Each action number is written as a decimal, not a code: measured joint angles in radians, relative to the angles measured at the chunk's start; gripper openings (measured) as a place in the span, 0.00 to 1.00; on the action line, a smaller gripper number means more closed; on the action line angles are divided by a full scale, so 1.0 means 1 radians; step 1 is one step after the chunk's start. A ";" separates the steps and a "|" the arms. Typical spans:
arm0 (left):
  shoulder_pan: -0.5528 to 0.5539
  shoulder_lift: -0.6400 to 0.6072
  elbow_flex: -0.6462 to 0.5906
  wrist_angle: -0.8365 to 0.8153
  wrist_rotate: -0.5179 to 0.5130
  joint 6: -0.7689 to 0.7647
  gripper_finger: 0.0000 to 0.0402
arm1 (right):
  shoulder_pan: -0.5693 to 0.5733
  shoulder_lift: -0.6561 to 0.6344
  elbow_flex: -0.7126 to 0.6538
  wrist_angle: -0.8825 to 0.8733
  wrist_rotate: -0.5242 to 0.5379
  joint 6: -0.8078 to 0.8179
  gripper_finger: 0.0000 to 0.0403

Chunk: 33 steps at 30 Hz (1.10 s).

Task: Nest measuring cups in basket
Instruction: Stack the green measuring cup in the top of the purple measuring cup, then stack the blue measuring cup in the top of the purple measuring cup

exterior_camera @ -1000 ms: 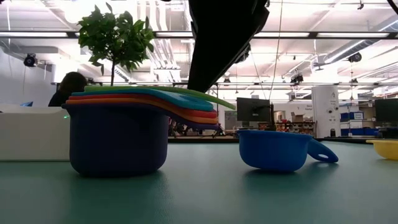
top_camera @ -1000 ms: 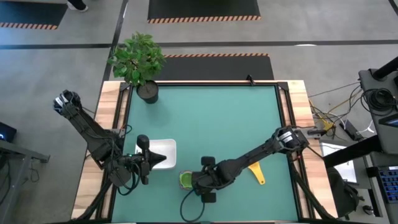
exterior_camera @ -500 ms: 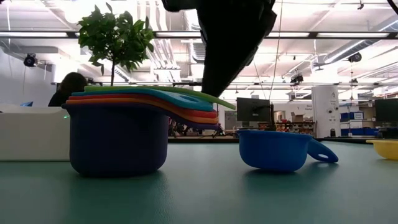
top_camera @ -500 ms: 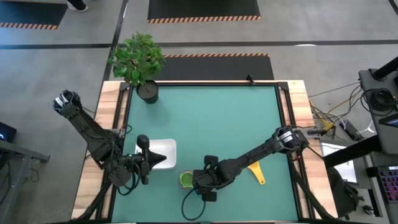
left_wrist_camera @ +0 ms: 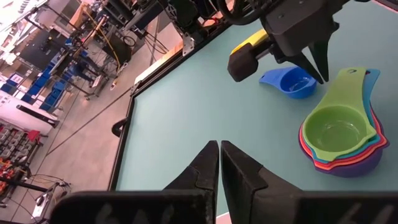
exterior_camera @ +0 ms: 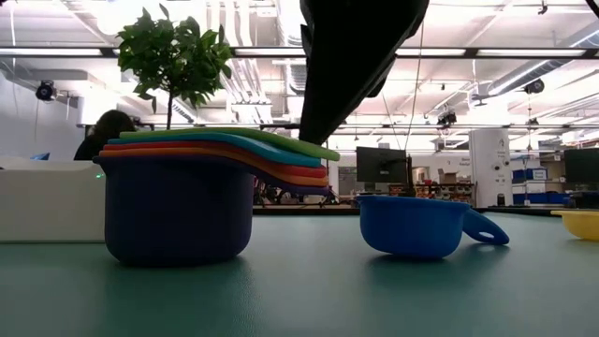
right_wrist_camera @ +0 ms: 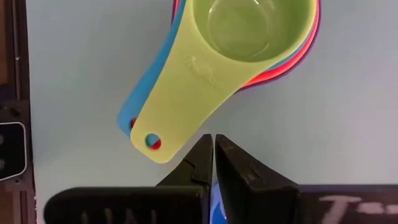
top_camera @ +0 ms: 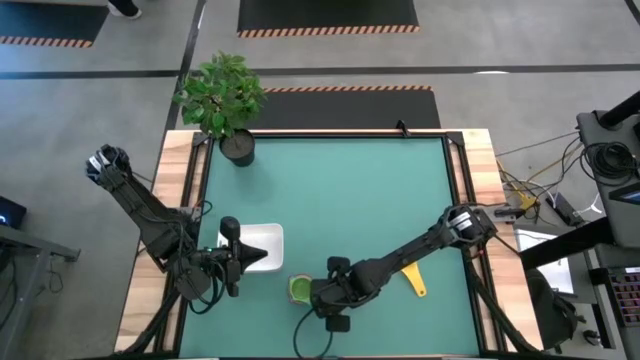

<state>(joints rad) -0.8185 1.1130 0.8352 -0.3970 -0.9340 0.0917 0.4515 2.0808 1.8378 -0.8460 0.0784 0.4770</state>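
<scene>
A nested stack of measuring cups point(top_camera: 298, 289) stands on the green mat near the front edge, purple at the bottom point(exterior_camera: 178, 211) and green on top point(left_wrist_camera: 339, 127). Its handles fan toward the dark blue cup point(exterior_camera: 412, 225), which sits alone beside it. The yellow cup point(top_camera: 412, 278) lies farther right. My right gripper point(right_wrist_camera: 213, 142) is shut and points down just beside the green handle. My left gripper point(left_wrist_camera: 219, 155) is shut and hangs still over the white basket point(top_camera: 265, 243), left of the stack. My right gripper's shut fingertips point(right_wrist_camera: 208, 144) stand beside the side edge of the green cup's handle point(right_wrist_camera: 177, 134), near its free end. They come slanting down from above. I cannot tell whether they touch it.
A potted plant point(top_camera: 225, 100) stands at the far left corner. The mat's middle and far part point(top_camera: 340, 190) lies bare. Wooden rails point(top_camera: 185, 200) border the table. A person point(exterior_camera: 103, 131) sits beyond the table in the room behind it.
My right gripper has rolled a little and edged toward the table's near edge, staying shut. In the low view the green cup's handle has swung slightly, and its free end now reaches less far past the other handles. The rest of the stack has stayed put.
</scene>
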 joint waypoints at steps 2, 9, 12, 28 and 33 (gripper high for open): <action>0.000 0.000 0.000 0.000 0.000 0.000 0.00 | 0.000 0.000 0.000 -0.001 0.000 0.012 0.02; 0.000 0.000 0.000 0.000 0.000 0.000 0.00 | 0.002 0.001 -0.001 0.054 -0.009 0.020 0.02; 0.000 0.000 0.000 0.000 0.000 0.000 0.00 | 0.002 0.001 -0.001 0.033 -0.008 0.008 0.02; 0.000 0.000 0.000 0.000 0.000 0.000 0.00 | 0.018 -0.039 0.000 -0.237 -0.021 0.098 0.04; 0.000 0.000 0.000 0.000 0.000 0.000 0.00 | 0.049 -0.038 -0.012 -0.236 -0.053 0.089 0.11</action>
<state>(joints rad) -0.8185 1.1130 0.8356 -0.3969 -0.9340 0.0917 0.5003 2.0430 1.8256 -1.0824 0.0257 0.5657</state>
